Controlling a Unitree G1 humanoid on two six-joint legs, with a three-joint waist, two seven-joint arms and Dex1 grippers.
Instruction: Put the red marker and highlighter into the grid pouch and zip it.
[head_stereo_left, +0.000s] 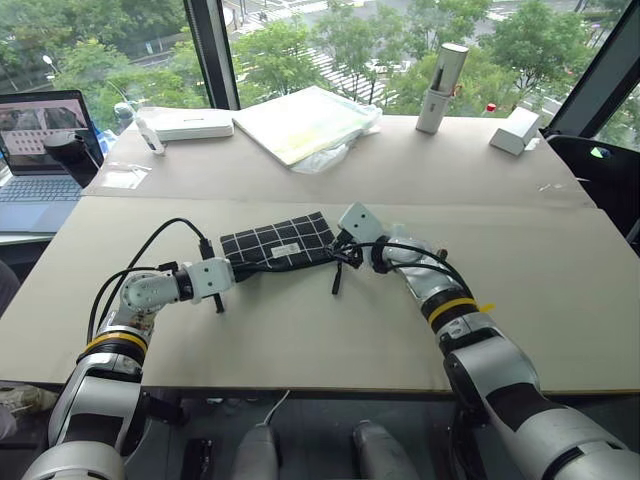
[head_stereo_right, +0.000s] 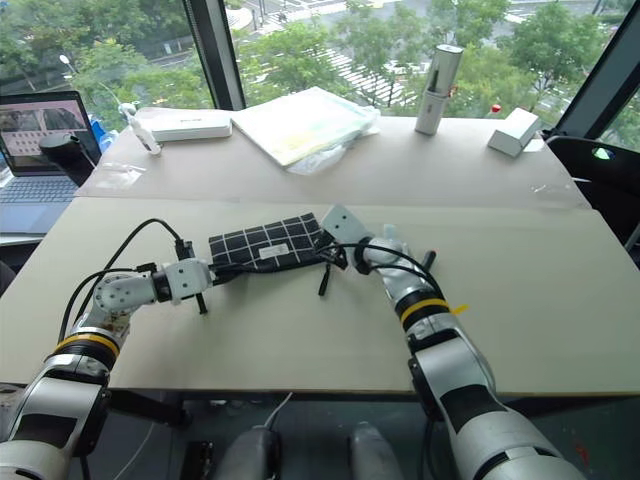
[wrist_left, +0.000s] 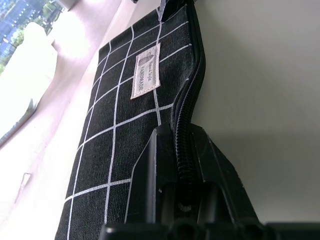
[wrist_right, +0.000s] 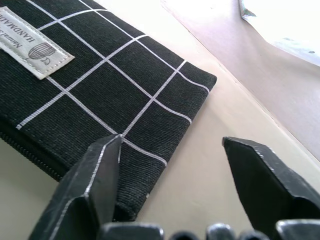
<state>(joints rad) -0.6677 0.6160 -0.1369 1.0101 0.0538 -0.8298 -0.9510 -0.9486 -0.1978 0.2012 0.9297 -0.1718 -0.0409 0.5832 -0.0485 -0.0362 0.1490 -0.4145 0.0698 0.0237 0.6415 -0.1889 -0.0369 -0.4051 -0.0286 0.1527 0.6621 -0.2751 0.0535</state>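
Now, from the head views: the grid pouch lies flat on the table, between both arms, with the red marker and highlighter still outside on the table, mostly hidden by the right arm. Its black pull strap trails toward the right gripper. Over to the left wrist view: the left gripper is clamped tight on the pouch's zipper edge, and the zipper looks open here. Right wrist view: fingers spread wide, holding nothing, at the pouch's far corner. Unzipping looks finished; putting the marker and highlighter in and zipping up remain.
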